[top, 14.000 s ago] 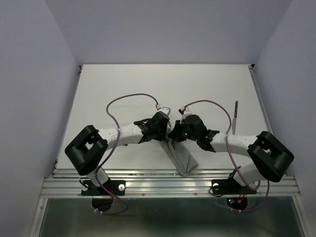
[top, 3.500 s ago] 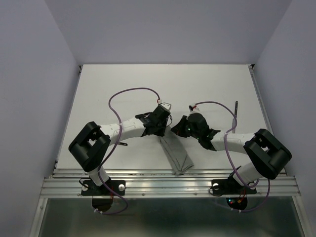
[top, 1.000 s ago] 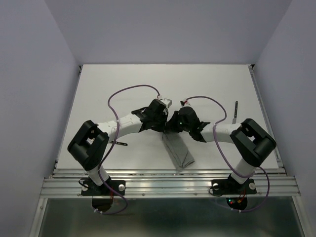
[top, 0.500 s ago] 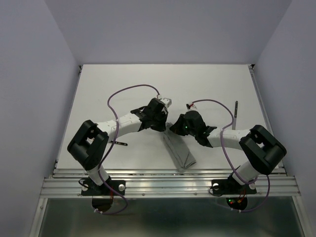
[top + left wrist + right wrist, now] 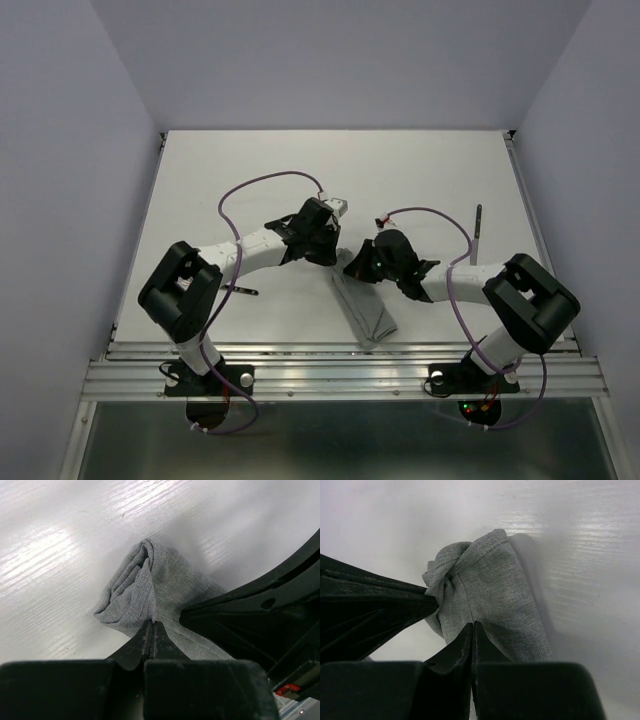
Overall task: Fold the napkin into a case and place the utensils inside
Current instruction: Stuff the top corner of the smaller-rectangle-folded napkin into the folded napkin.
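Plain grey cloth napkin (image 5: 366,312), folded narrow on the white table (image 5: 300,170), is clamped at its bunched end by left pincer (image 5: 151,623), with right pincer (image 5: 472,625) shut over the cloth.

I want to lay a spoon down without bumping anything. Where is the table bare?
The far half of the table is bare from side to side. The middle is crowded: the left gripper and right gripper meet at the far end of the napkin. On the right, a utensil lies beside the right arm.
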Controlling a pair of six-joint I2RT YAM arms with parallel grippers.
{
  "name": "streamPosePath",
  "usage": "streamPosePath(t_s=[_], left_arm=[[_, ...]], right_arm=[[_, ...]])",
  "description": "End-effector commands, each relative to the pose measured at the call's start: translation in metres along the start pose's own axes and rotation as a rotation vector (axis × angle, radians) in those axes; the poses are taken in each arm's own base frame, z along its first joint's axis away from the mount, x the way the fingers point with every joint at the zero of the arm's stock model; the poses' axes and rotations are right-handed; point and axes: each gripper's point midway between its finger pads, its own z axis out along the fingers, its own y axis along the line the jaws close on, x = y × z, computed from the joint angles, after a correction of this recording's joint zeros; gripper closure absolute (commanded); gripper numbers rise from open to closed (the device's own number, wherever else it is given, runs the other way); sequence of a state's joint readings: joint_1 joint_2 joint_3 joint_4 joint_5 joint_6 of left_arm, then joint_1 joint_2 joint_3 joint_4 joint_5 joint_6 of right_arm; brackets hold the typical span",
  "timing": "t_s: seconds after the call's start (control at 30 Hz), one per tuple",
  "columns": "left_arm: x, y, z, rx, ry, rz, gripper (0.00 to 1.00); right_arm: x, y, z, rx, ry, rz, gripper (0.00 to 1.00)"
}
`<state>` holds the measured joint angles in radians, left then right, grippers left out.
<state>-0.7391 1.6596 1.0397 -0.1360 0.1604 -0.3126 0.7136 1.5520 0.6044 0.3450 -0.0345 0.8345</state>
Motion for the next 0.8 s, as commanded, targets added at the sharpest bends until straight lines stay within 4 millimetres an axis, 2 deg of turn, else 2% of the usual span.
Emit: streamPosePath(t_s=[0.0,0.3,0.77], left_arm=[[-0.003,-0.004,0.003,0.027,-0.009,-0.003,1.0],[0.0,-0.004,0.009,0.033,0.002,-0.024,1.0],[0.0,-0.002,0.012,0.025,0.036,-0.065,1.0]], right_arm=[[0.01,0.007,0.003,-0.044,0.024,-0.017,0.99],[0.026,0.022,0.023,-0.12,0.094,-0.039,0.99],[0.023,0.007,0.032,-0.031,0.077,-0.036,0.99]])
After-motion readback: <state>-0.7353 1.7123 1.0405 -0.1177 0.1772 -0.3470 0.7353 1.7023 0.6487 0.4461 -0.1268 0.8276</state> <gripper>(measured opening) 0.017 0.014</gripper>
